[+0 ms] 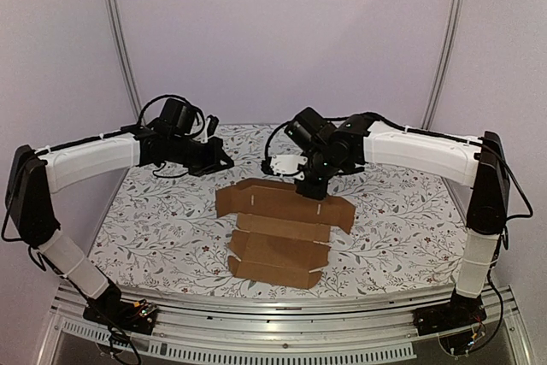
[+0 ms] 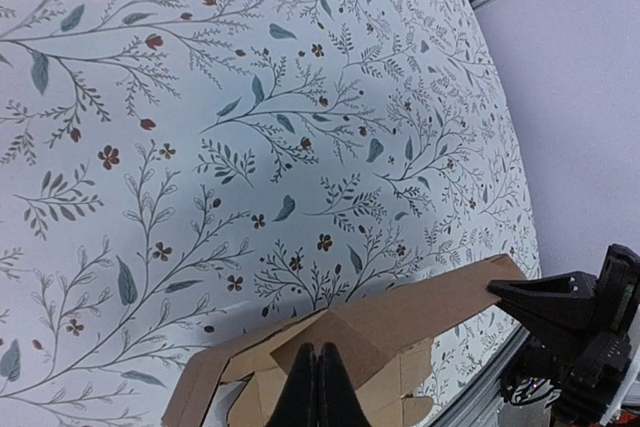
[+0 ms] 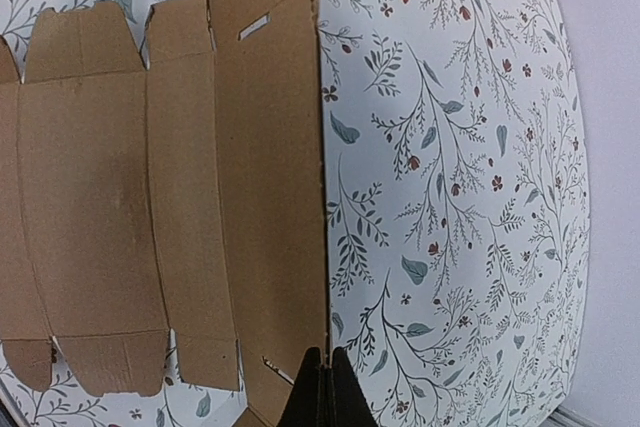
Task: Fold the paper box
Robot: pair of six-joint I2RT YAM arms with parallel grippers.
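box (image 1: 282, 228): unfolded sheet, mostly flat, mid-table (image 1: 402, 228) | left gripper (image 2: 318, 357): jaws pressed together, nothing between them, raised just beyond the box's far-left corner | right gripper (image 3: 325, 359): jaws pressed together, tips at the box's far edge; cannot tell whether they pinch it

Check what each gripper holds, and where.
Left gripper is shut on nothing. Right gripper is shut at the paper box's far long edge; pinching or merely touching cannot be told.
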